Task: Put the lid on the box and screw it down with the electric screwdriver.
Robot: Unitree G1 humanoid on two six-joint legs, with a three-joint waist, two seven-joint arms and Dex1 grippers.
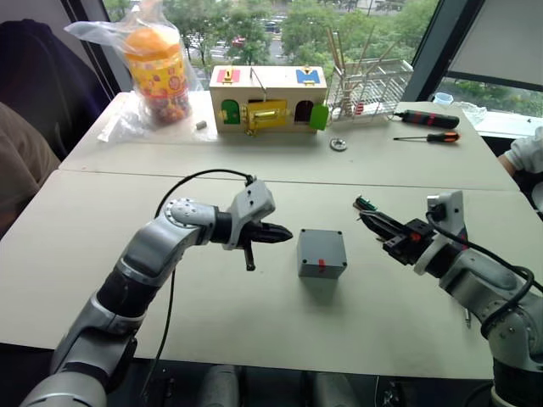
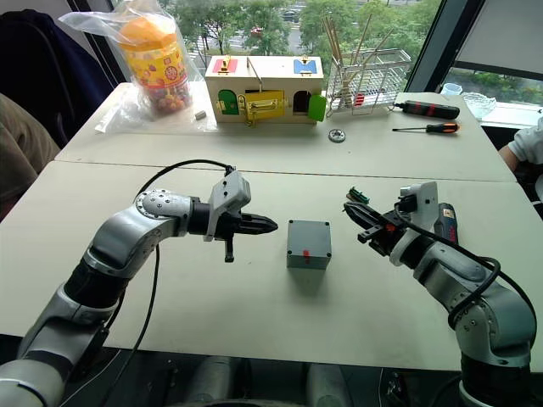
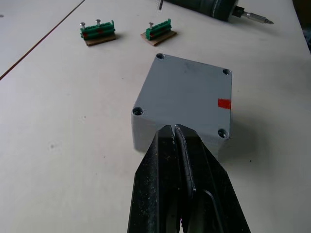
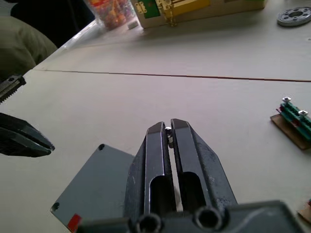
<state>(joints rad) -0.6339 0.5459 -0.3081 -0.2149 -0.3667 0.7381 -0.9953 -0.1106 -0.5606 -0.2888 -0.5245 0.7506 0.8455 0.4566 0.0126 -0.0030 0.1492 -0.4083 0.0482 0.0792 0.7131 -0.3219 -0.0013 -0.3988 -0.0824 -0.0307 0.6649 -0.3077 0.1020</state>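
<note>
Left eye view: the box (image 1: pixel 321 253) sits at the centre of the surface (image 1: pixel 254 322) with the lid (image 1: pixel 321 243) already seated flush on top, a red mark facing the robot. The left gripper (image 1: pixel 284 233) hovers just beside the box at its 9 o'clock; the right gripper (image 1: pixel 366 212) hangs near it at about 2 o'clock.

Right eye view: the electric screwdriver (image 2: pixel 446 222) lies on the surface at 3 o'clock of the box, close behind the right arm and untouched.

Left wrist view: left fingers (image 3: pixel 167 145) are pressed together with nothing between them, tips pointing at the near edge of the lid. All four corner holes look dark and unfilled, though I cannot tell for sure. Two green screw holders (image 3: pixel 98 32) stand beyond the box.

Right wrist view: right fingers (image 4: pixel 156 141) are closed to a narrow slit, pinching a small screw (image 4: pixel 168 132) at the tips, above the bare table to the right of the box.

Risk: the screw is held only at its head, so it may tilt or drop while being lowered into a corner hole.

Risk: the left tips could nudge the box and shift the holes.
</note>
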